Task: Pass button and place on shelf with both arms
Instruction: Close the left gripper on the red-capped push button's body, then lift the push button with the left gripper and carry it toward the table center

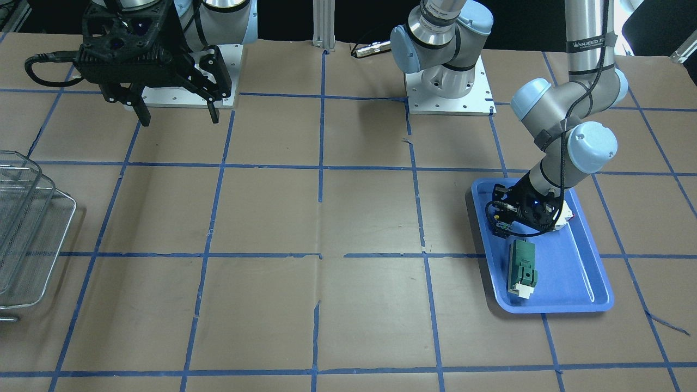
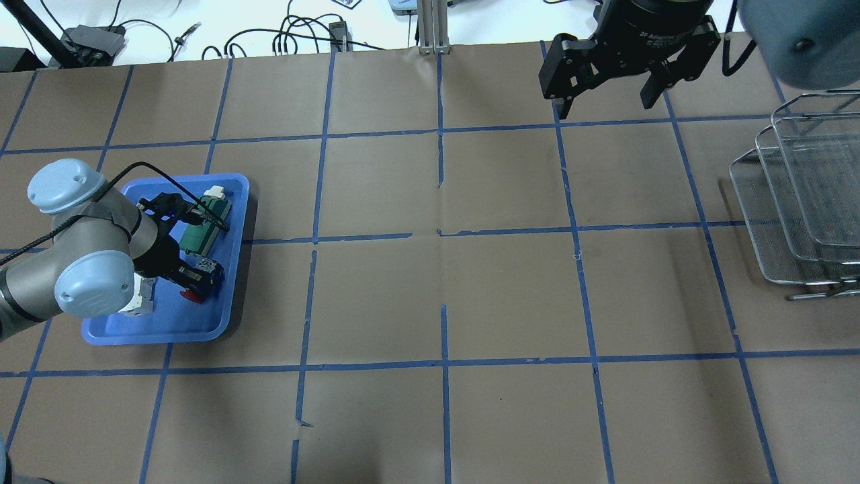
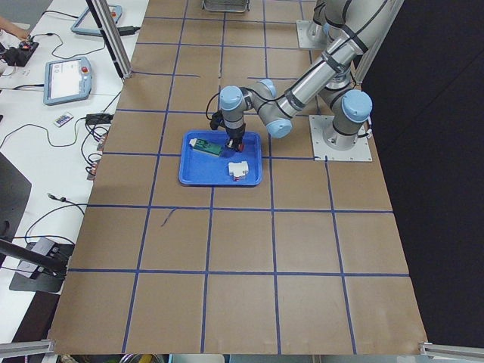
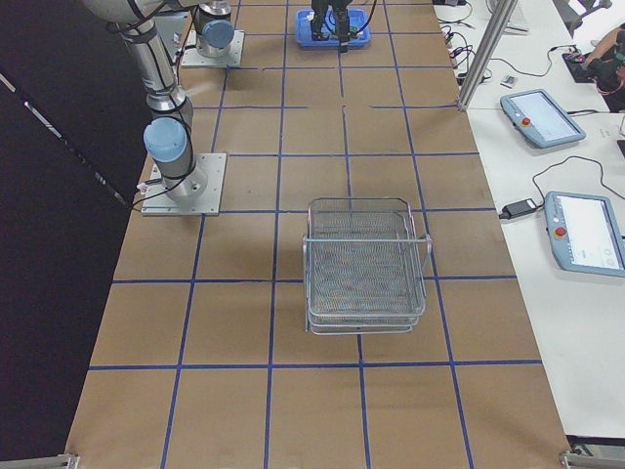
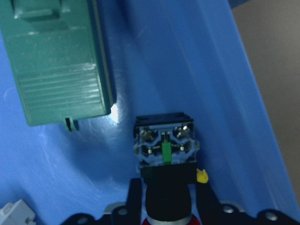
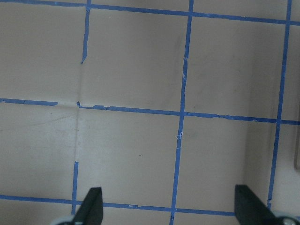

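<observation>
The button (image 5: 164,145), a black body with a green bit and a red cap, lies in the blue tray (image 2: 232,202). My left gripper (image 5: 168,199) reaches down into the tray, and its fingers (image 5: 134,197) close on the button's neck just behind the red cap. In the overhead view the button (image 2: 208,269) sits at the left gripper's (image 2: 198,279) tip. My right gripper (image 2: 605,104) hangs open and empty, high over the table's right side, also seen in the front view (image 1: 179,118). The wire-mesh shelf (image 2: 799,195) stands at the right edge.
A green rectangular module (image 2: 201,225) lies in the tray beside the button, close to the left gripper. A white breaker block (image 2: 138,299) lies in the tray under the left arm. Brown paper with blue tape lines covers the table between tray and shelf.
</observation>
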{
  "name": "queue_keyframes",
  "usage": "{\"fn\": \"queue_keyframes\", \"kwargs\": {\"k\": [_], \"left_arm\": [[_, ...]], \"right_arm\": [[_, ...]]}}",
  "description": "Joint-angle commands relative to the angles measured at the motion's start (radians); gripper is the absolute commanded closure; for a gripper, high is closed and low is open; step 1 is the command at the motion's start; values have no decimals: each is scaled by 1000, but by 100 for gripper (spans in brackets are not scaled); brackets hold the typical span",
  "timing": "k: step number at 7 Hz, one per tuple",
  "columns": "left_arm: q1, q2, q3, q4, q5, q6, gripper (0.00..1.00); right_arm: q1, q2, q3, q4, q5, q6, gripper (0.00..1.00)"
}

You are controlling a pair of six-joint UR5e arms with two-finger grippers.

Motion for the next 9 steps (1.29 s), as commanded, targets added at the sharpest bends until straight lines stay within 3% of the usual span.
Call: {"fn": "queue_keyframes", "kwargs": {"k": [1,3,4,6,9], "left_arm": [[-6,40,19,-13,-19,-4,100],[-46,150,73,-150,-124,-1,100],[-108,193,163,-295,-179,-1,100],[-359,232,358,-503,-179,-1,100],[-729,243,404,-510,-173,112,100]], "right_arm": [[-1,0,-1,-1,2,-26,0],[-6,0,-2,-4,0,-44,0],[-26,2,-5,-6,-3,-86,0],[-185,-7,-8,29,42,-264,0],[-418,-12,-7,118,101,-539,0]]}}
